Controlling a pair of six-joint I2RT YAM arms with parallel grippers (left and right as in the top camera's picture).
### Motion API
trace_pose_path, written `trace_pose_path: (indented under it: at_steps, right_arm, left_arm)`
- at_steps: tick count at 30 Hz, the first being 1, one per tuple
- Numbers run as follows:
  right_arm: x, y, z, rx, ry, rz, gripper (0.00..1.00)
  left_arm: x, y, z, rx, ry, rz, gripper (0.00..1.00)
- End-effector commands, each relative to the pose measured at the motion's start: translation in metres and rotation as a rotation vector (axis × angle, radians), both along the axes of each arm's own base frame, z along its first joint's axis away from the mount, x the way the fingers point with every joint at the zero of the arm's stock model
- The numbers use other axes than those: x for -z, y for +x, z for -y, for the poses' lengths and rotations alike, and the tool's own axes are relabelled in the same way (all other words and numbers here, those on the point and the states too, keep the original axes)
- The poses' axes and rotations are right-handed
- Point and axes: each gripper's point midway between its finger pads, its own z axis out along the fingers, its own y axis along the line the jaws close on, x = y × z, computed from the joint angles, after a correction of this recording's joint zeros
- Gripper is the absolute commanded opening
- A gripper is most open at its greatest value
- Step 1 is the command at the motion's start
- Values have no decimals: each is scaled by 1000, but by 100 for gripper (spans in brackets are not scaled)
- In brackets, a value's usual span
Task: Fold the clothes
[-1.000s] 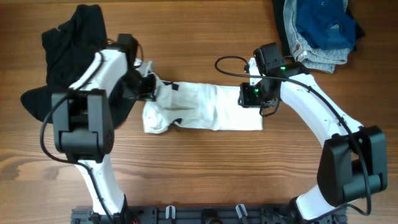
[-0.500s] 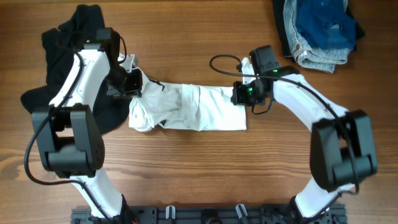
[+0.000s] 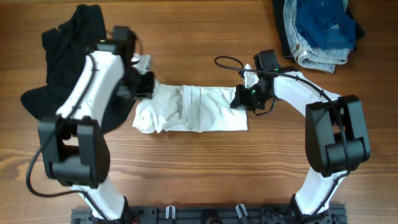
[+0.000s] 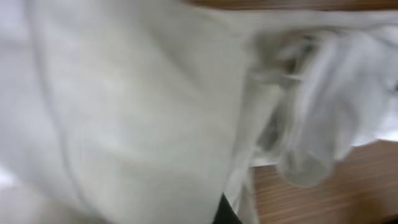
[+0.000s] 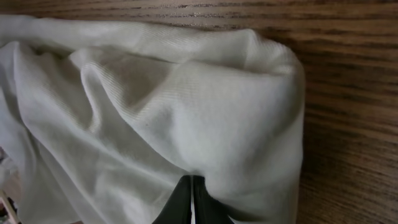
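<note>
White cotton T-shirt [image 3: 193, 111], gathered into a long band, lies mid-way across the wooden worktop [image 3: 199, 180], long axis parallel to the near edge. Left gripper [image 3: 144, 85] is pinched closed on its left end and right gripper [image 3: 244, 98] on its right end.

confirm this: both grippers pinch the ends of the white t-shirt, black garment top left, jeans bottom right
Not quite: the overhead view shows the jeans at top right, not bottom right. The left gripper and right gripper do pinch the ends of the white T-shirt, and the black garment is top left.
</note>
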Motion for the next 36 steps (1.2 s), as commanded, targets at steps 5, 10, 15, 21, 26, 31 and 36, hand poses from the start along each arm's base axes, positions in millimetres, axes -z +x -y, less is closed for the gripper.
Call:
trace_pose_path:
  at_steps: [5,10,15,21,26,31,36]
  right_arm:
    - [29,-12,17,-2,-87,-67,5]
    - [30,-12,17,-2,-87,-67,4]
    - [29,-12,17,-1,-87,-67,4]
    - [19,-3,8,5,-18,-33,4]
    - [-27,32,12,100,135,65,4]
    - [-106,67,56,271,274,229,4]
    - [-158,77,90,344,375,347,4]
  left_arm:
    - [-14,-7,101,119,-59,120,4]
    - [-20,-8,150,151,-115,193,4]
    - [-22,-6,182,151,-163,238,4]
    - [-21,0,191,114,-188,255,4]
    - [-16,0,191,115,-181,244,4]
    - [-13,1,192,116,-180,242,4]
    - [-15,4,195,117,-190,257,4]
